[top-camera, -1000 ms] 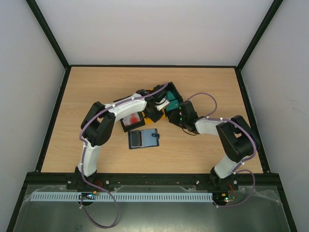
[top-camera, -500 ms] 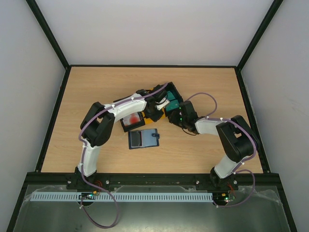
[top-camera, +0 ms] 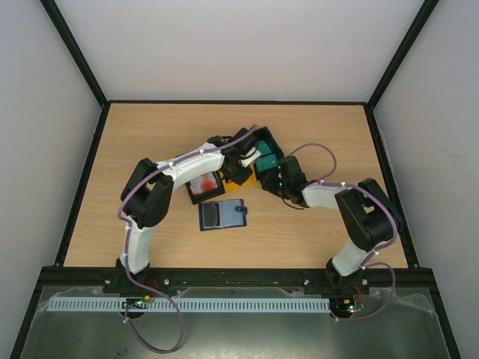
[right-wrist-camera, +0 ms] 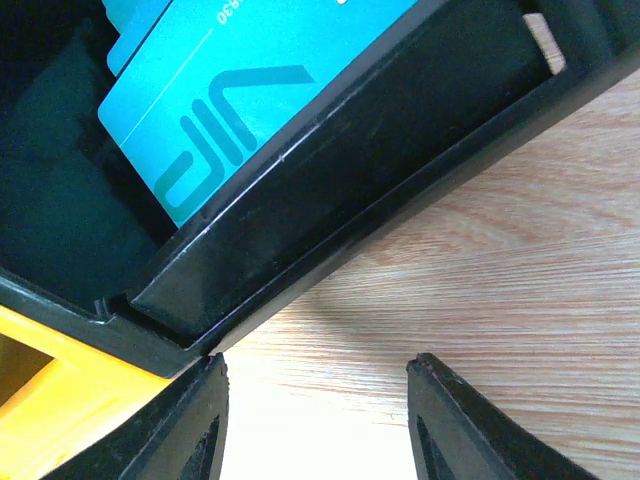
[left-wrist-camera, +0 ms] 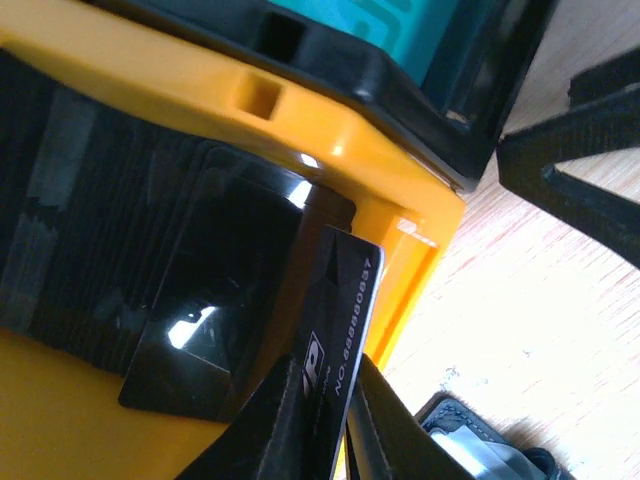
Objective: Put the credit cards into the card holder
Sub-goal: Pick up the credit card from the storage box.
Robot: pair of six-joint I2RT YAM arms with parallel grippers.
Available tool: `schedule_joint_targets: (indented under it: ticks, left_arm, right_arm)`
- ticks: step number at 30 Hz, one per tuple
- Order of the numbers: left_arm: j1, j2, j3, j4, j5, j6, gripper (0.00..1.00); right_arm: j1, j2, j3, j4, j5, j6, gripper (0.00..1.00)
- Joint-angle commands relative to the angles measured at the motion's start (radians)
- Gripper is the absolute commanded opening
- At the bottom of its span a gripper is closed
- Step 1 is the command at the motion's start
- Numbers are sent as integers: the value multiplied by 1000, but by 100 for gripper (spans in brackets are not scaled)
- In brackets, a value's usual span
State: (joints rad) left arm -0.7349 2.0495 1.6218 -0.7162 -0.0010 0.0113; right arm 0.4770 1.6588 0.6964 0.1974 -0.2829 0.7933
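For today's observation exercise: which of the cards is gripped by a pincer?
The black card, pinched by the left pincer above the yellow bin; the teal card lies free.

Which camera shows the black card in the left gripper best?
Left wrist: the black card sits close up, pinched by the left gripper, its printed number readable. Top external hides it beneath that gripper. Right wrist shows only a teal card.

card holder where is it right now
In the top external view the card holder lies open on the table near the middle, just on the near side of the red-blotched cards.
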Motion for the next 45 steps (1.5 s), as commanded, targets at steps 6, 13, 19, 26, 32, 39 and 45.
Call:
schedule_joint_targets:
  ticks: [6,13,19,26,32,39,45]
  left_arm:
    - [50,-73,5,21,15,-28,3]
    - [100,-151,-31,118,46,-86,2]
    - [161,-309,-140,270,148,-234,2]
    - [267,-545,-355,559,419,-540,2]
    - [317,-660,-459,709,579,-711,2]
    - [328,-691,-476,787,694,-806,2]
    - [354,-732,-518,837,742,-864,3]
  right_arm:
    - [-3,-20,2,-26,10,-11,53]
    - [-4,-133,5,-66,49,-30,61]
    - [-4,-241,-6,55,-123,-22,72]
    - [-3,-205,55,380,-444,163,78]
    - [12,-167,133,551,-593,306,76]
    - [56,-127,217,543,-658,349,66]
    - [58,-126,202,634,-648,429,33]
